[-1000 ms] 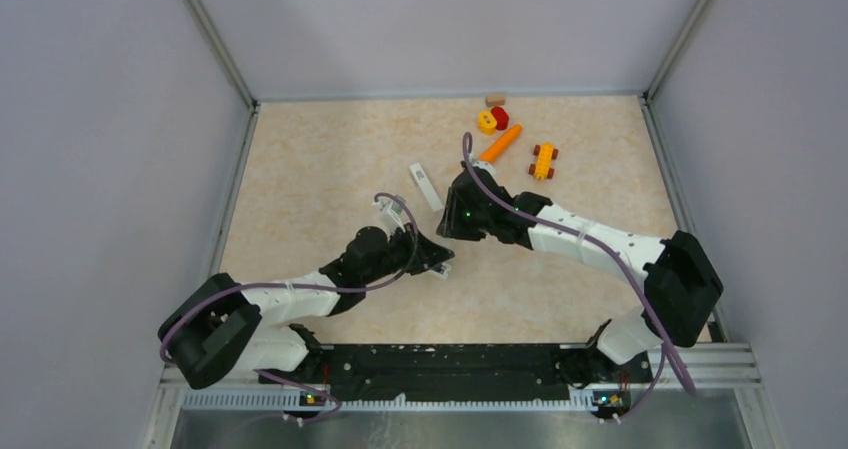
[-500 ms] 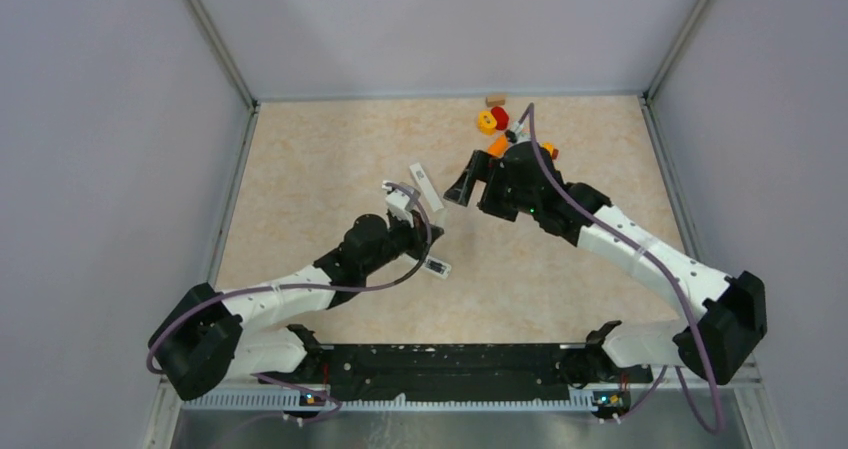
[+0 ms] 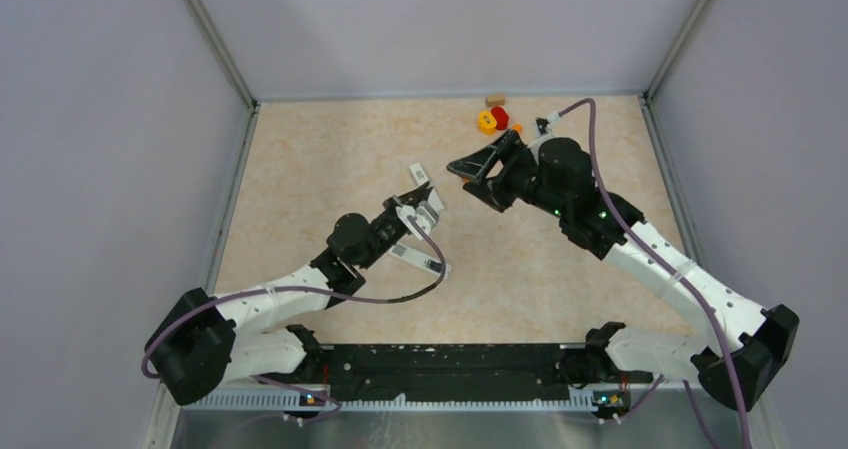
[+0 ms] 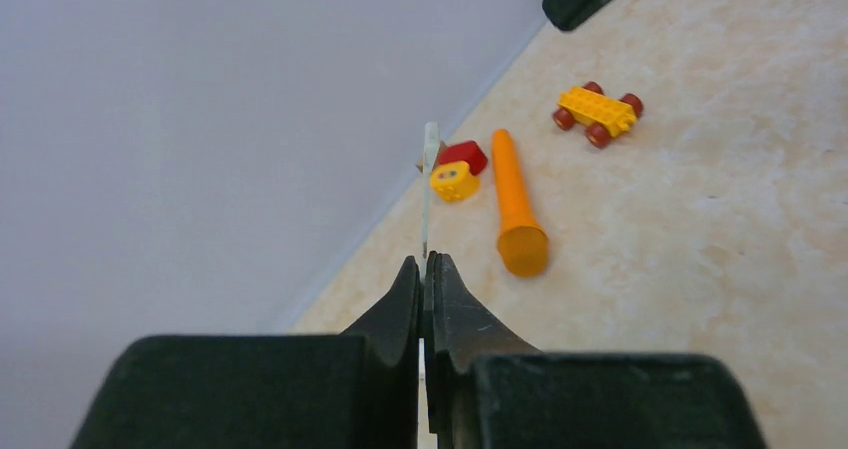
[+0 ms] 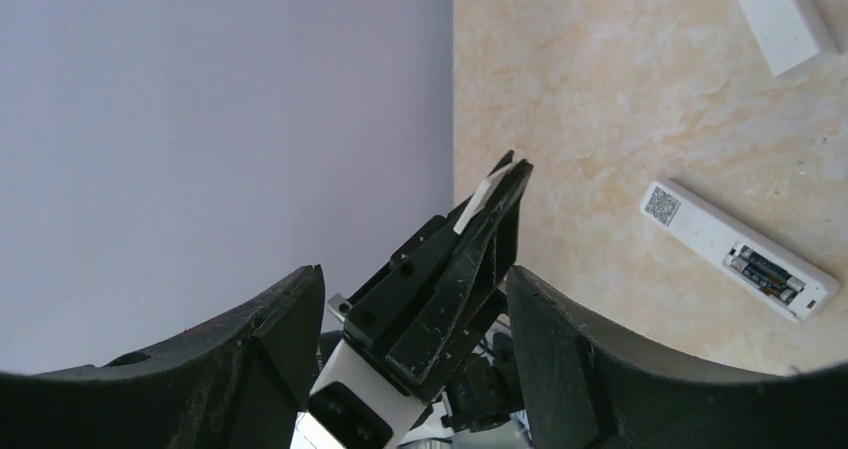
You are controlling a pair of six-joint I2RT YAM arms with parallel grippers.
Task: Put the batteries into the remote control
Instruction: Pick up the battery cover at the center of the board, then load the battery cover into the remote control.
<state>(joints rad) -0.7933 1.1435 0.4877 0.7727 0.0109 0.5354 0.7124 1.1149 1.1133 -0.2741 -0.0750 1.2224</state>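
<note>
L gripper [image 4: 425, 274] has the lid, remote control [image 3: 420, 259] sits just under it

L jaws pinched tight on a thin white plate [image 4: 431, 169], prob the batt cover. Remote lies flat just nearside of it, long axis diagonal, bay open, batteries [image 5: 765, 269] look seated imo. L arm is raised and a bit farther out. R gripper [image 3: 470, 172] is spread, empty, raised off to the far right.

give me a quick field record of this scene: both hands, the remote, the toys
left hand: shut on a thin white flat strip, seen edge-on
right hand: open, empty
slim white bar-shaped remote control: flat on the beige tabletop, battery bay uncovered
toys: orange plastic carrot, yellow wheeled brick car, small red block, small yellow block, toward the far wall
</note>
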